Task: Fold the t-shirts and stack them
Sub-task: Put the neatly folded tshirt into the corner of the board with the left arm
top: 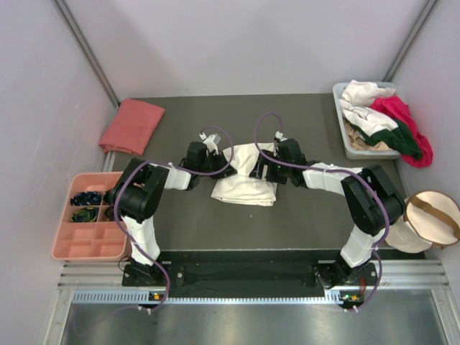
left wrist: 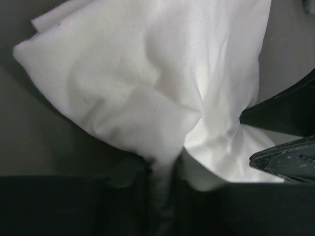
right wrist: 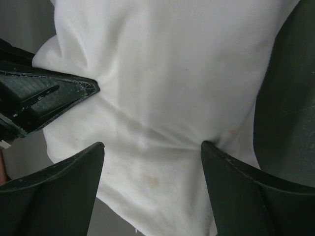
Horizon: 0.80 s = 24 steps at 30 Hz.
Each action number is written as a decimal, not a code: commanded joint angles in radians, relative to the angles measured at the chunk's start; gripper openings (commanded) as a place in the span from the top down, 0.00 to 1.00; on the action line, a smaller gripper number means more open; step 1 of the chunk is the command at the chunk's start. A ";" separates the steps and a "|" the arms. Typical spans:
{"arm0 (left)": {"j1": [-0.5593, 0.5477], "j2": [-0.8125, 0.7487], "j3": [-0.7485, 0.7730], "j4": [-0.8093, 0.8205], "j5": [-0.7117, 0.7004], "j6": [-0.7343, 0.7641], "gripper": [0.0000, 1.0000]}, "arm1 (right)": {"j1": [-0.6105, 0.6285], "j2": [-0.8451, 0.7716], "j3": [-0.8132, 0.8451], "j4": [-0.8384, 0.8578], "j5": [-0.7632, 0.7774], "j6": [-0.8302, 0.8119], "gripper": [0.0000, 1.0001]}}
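While the left gripper [left wrist: 160, 189] sat low over the table [top: 302, 215], its fingers were drawn in on a gathered fold of the cream shirt [top: 244, 188]; the cloth funnelled down into the narrow gap between them, so it seemed pinched there, though the dark wrist view hid the tips themselves. Just beside it, the right gripper [right wrist: 152, 144] was spread wide, one fingertip [right wrist: 93, 152] on each side of a creased patch of the same shirt, both tips touching the fabric. The two grippers faced each other across the far half of the shirt, close enough that each showed in the other's wrist camera.

The cream shirt lay bunched in the middle of the table, its near part flat and its far part lifted into folds between the grippers. A salmon shirt [top: 131, 125] lay folded at the far left corner. At the far right stood a grey bin [top: 340, 118] heaped with a white shirt [top: 363, 92], a magenta shirt [top: 402, 115] and a dark green shirt [top: 402, 140], spilling over its right wall. A pink tray [top: 90, 248] sat off the left edge, and a round pouch [top: 431, 215] off the right.
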 commanded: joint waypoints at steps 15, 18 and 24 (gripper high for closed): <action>-0.035 -0.099 0.262 -0.574 -0.183 0.139 1.00 | -0.026 -0.449 -0.001 -0.239 0.282 -0.120 0.01; -0.035 -0.091 0.416 -0.703 -0.267 0.224 1.00 | -0.025 -0.486 -0.029 -0.255 0.270 -0.115 0.01; -0.034 -0.010 0.716 -0.927 -0.480 0.402 1.00 | -0.026 -0.483 -0.135 -0.180 0.164 -0.062 0.01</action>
